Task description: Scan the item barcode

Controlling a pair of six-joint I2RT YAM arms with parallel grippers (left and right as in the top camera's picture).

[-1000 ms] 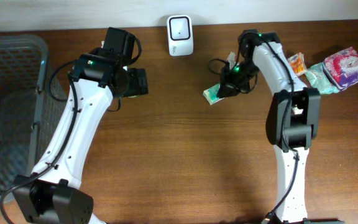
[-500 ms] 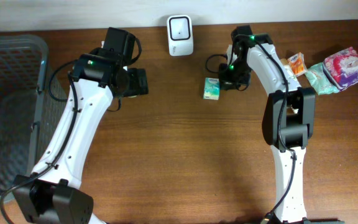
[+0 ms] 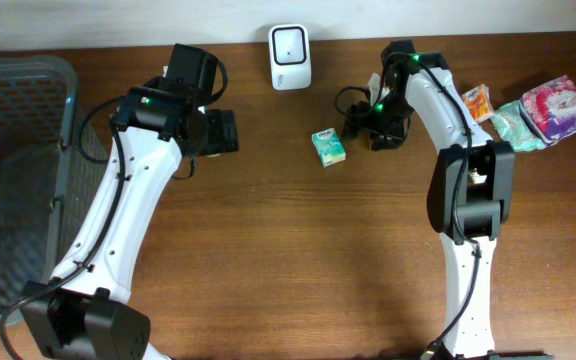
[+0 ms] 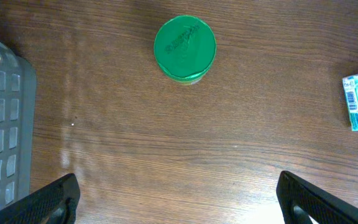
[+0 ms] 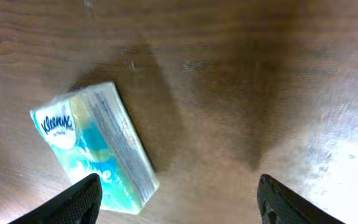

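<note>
Item: the tissue pack [image 3: 328,147] lies flat and loose on the counter [image 3: 268,260], near the scanner [image 3: 290,55] and a little to its right.
Right arm: the right end effector [image 3: 363,128] stands wide open and empty. The pack sits just beside it on its left, touching neither finger.
Left arm: the left end effector [image 3: 218,131] is fully open, empty and well apart from the pack.
Nearer arm: the right, clearly.
Long axis: in the right wrist view you see it run diagonally, skewed to the line between the fingers [image 5: 73,202] and off to one side of the gap.
Barcode [image 4: 351,102]: it shows on a narrow long side.
Next move, by judgement: you shift sideways and turn the wrist square to the pack's short side before closing.
</note>
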